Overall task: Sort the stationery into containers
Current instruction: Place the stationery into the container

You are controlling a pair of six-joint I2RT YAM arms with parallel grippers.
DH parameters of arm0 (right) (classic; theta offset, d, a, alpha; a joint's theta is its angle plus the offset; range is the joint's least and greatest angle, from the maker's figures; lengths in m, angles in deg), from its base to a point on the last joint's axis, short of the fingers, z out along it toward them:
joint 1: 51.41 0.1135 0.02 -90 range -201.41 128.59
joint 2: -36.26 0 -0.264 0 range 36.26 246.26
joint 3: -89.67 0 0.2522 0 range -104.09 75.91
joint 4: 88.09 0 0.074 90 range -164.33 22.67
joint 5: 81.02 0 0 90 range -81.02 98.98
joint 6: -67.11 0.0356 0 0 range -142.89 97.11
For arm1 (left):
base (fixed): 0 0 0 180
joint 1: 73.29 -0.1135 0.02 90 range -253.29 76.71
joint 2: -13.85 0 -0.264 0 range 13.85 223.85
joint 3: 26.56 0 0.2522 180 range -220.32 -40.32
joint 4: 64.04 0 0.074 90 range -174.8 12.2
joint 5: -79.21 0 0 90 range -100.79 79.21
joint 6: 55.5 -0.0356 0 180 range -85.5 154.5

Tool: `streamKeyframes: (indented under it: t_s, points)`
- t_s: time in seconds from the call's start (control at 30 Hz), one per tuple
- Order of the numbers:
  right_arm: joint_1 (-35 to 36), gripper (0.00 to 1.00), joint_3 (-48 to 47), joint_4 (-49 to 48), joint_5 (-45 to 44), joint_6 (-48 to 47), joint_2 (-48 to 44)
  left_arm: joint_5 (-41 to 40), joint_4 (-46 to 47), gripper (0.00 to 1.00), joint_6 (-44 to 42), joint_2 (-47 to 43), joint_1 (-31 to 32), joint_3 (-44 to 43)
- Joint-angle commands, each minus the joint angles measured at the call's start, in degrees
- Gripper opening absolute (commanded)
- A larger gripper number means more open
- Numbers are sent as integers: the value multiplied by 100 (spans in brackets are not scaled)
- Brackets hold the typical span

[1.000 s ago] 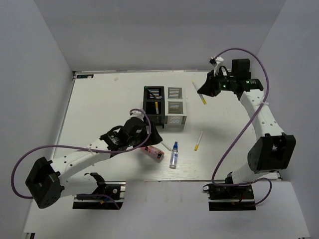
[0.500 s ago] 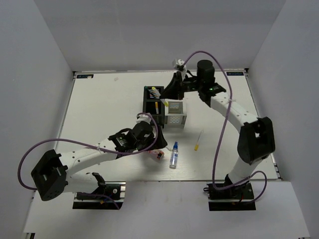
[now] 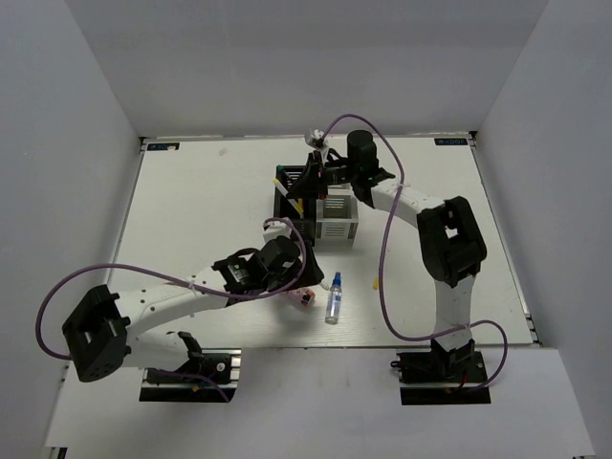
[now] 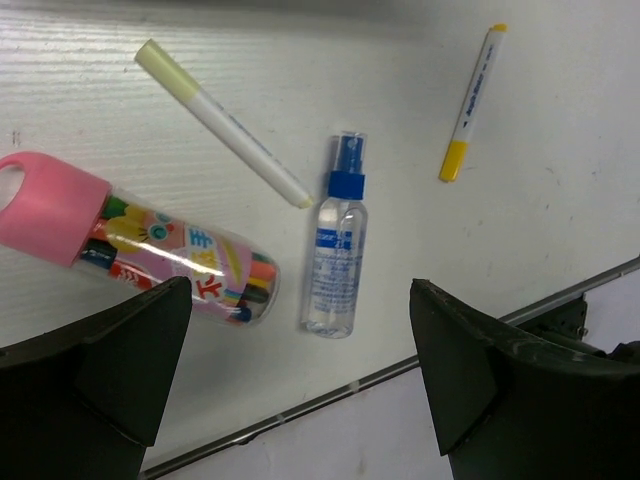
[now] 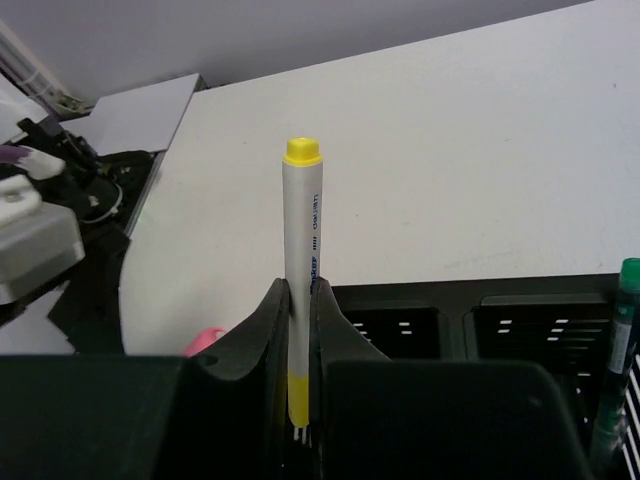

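My right gripper [image 5: 300, 300] is shut on a white pen with yellow ends [image 5: 302, 220], held upright over the black mesh containers [image 5: 480, 320]. From above, it [image 3: 304, 184] hovers at the back of the container cluster [image 3: 337, 229]. My left gripper [image 4: 300, 370] is open above the table. Below it lie a pink-capped cylinder of coloured pens [image 4: 150, 250], a clear blue-capped bottle [image 4: 335, 250], a white pen with a pale yellow cap [image 4: 220, 120] and a white pen with yellow ends [image 4: 472, 100]. Nothing sits between the left fingers [image 4: 100, 380].
A dark green pen [image 5: 618, 340] stands in the back black cup. The table's near edge [image 4: 330, 395] runs just below the bottle. The right arm's purple cable [image 3: 382, 268] hangs across the table to the right of the bottle [image 3: 333, 298].
The right arm swung from the back right to over the black cups, carrying the pen. The left arm shifted slightly toward the near edge, over the pink cylinder.
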Motion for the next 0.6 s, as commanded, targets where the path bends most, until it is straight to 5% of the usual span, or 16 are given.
streamKeyframes:
  t_s: [0.0, 0.2, 0.27, 0.33, 0.57]
  points:
    - [73, 0, -381, -341, -128, -261, 237, -328, -3, 100, 276, 117, 116, -463]
    - [91, 5, -935, -94, -208, -525, 598, -557, -4, 100, 777, 443, 249, -701]
    - [82, 37, -883, -16, -208, -647, 642, -557, 111, 100, 891, 522, 301, -701]
    - [47, 52, -725, 11, -208, -657, 563, -688, 164, 100, 1137, 662, 354, -754]
    - [-312, 53, -627, -426, -94, 176, 46, -1145, -46, 100, 1673, 1136, 538, -1210]
